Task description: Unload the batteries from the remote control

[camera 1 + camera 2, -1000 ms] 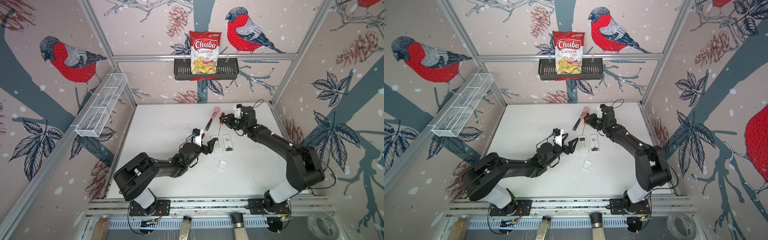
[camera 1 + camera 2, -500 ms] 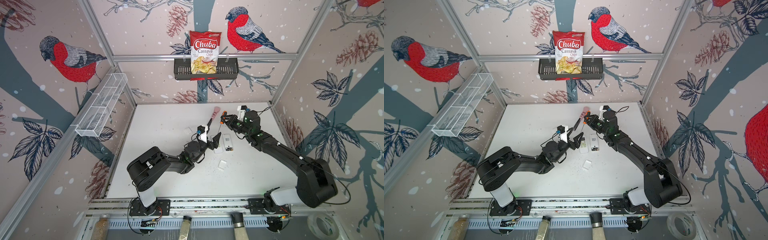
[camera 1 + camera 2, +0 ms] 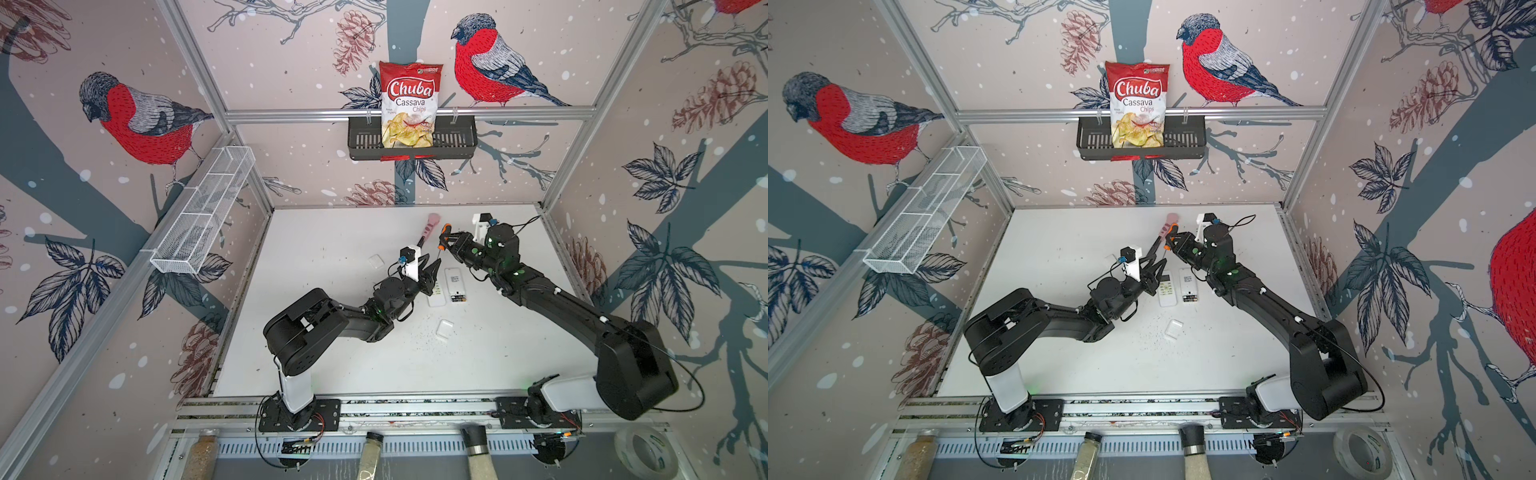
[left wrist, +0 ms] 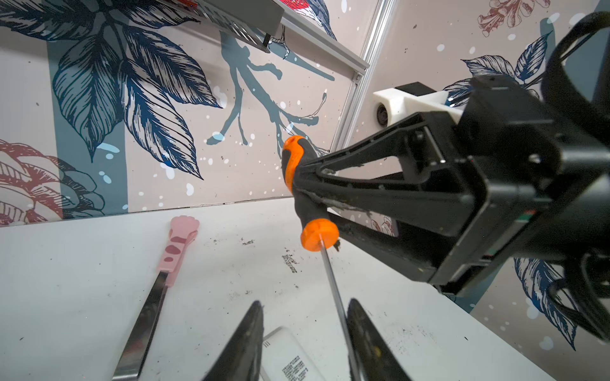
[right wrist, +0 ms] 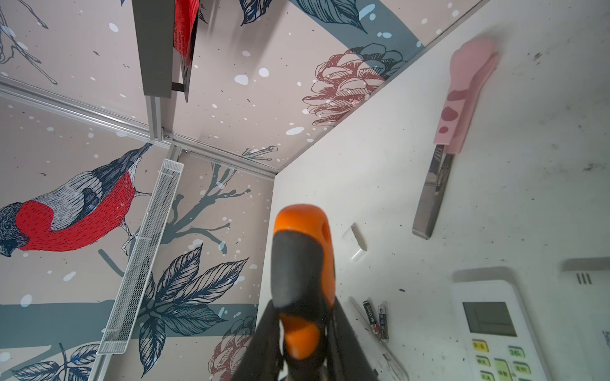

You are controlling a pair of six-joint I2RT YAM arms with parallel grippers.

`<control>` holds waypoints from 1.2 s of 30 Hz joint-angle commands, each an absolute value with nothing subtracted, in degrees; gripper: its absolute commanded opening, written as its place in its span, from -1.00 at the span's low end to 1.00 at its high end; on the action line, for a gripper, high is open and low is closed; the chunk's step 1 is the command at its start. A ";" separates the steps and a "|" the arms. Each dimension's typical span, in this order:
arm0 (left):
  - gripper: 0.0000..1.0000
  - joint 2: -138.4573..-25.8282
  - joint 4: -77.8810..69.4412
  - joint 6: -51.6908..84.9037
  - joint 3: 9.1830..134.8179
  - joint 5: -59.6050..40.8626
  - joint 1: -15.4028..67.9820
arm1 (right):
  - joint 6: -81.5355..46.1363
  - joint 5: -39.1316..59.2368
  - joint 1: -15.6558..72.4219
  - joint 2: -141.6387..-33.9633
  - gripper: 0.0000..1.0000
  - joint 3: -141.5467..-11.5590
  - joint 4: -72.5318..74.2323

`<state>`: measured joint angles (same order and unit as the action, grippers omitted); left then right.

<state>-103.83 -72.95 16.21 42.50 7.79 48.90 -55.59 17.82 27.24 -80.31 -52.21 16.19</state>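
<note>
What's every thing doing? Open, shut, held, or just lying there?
right gripper: shut on the screwdriver's handle
screwdriver: held, shaft slanting downward
left gripper: open, with the shaft between its jaws
face-down remote: battery cover off
batteries: sitting in that open compartment
face-up remote: lying flat, buttons up
pink tweezers: lying on the table, untouched
loose battery cover: lying on the table

Orange-and-black screwdriver handle (image 4: pixel 294 171), pink paw-print tongs handle (image 4: pixel 180 244), white remote (image 5: pixel 488 330), beige walls (image 3: pixel 316 178) patterned with red-breasted birds (image 3: pixel 141 122).
</note>
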 commanded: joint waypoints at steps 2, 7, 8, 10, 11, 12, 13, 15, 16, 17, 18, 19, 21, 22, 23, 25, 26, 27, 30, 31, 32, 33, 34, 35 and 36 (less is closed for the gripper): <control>-0.25 -104.30 -76.22 16.60 43.31 9.56 48.44 | -55.24 19.65 27.35 -80.83 -0.79 -52.47 17.58; -0.32 -105.11 -76.27 16.96 44.20 9.24 48.08 | -55.30 21.10 27.33 -81.99 -0.79 -52.82 18.01; -0.36 -105.21 -76.44 17.05 44.21 9.28 48.08 | -55.21 21.33 27.34 -82.14 -0.79 -52.78 18.10; -0.42 -105.29 -76.58 17.14 44.30 9.08 47.99 | -55.22 21.62 27.33 -82.37 -0.79 -52.74 18.27; -0.44 -105.29 -76.60 17.14 44.38 9.24 47.99 | -55.18 21.62 27.33 -82.38 -0.80 -52.80 18.28; -0.47 -105.39 -76.47 17.14 44.54 9.23 47.99 | -55.12 21.62 27.33 -82.42 -0.80 -52.73 18.28; -0.52 -105.46 -76.38 17.18 44.64 9.22 47.91 | -55.05 21.65 27.36 -82.43 -0.80 -52.78 18.35; -0.61 -105.64 -76.46 17.29 44.74 9.01 47.83 | -54.94 21.64 27.33 -82.45 -0.80 -52.75 18.44; -0.66 -105.72 -76.47 17.46 44.79 8.95 47.81 | -54.98 21.69 27.34 -82.55 -0.80 -52.78 18.46; -0.71 -105.81 -76.47 17.52 44.83 8.89 47.81 | -55.00 21.77 27.25 -82.62 -0.80 -52.89 18.54; -0.73 -105.82 -76.62 17.64 44.78 8.99 47.80 | -54.95 21.91 27.31 -82.78 -0.80 -52.91 18.54; -0.74 -105.91 -76.63 17.71 44.73 9.05 47.73 | -54.96 21.98 27.25 -82.97 -0.80 -52.92 18.54; -0.75 -105.91 -76.71 17.84 44.74 9.07 47.65 | -54.83 22.30 27.33 -83.25 -0.80 -52.95 18.63; -0.76 -105.91 -76.76 17.84 44.74 8.93 47.64 | -54.82 22.53 27.25 -83.49 -0.80 -52.83 18.62; -0.78 -105.91 -76.64 17.80 44.73 8.83 47.55 | -54.70 22.59 27.32 -83.60 -0.80 -52.77 18.63; -0.90 -105.82 -76.37 17.71 44.82 8.73 47.40 | -54.62 22.76 27.25 -83.72 -0.79 -52.57 18.72; -1.00 -105.82 -76.31 17.71 44.73 8.73 47.31 | -54.50 22.76 27.26 -83.76 -0.79 -52.52 18.68; -1.00 -105.79 -76.27 17.75 44.65 8.77 47.20 | -54.33 22.83 27.33 -83.84 -0.79 -52.47 18.55; -1.00 -105.64 -76.30 18.05 44.33 8.72 46.78 | -53.62 23.20 27.16 -83.93 -0.74 -53.02 17.84; -1.00 -105.65 -76.26 18.19 44.30 8.42 46.67 | -53.37 23.38 27.16 -84.07 -0.72 -53.28 17.60; -1.00 -105.64 -76.12 18.35 44.22 8.19 46.50 | -53.10 23.52 27.08 -84.11 -0.69 -53.42 17.42; -1.00 -105.64 -76.19 18.45 44.14 8.02 46.33 | -52.96 23.63 27.07 -84.28 -0.64 -53.65 17.27; -1.00 -105.64 -76.28 18.45 44.04 7.81 46.19 | -52.76 23.94 26.95 -84.37 -0.54 -53.74 17.23; -1.00 -105.57 -76.31 18.33 43.88 7.48 46.10 | -52.53 24.28 26.83 -84.47 -0.43 -53.92 17.22; -1.00 -105.48 -76.43 18.24 43.68 6.94 45.97 | -52.20 24.81 26.60 -84.63 -0.23 -54.22 17.10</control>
<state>-105.84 -73.03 18.06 44.03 6.63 46.39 -53.89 21.78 26.85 -84.38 -53.54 17.96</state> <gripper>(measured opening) 0.056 0.302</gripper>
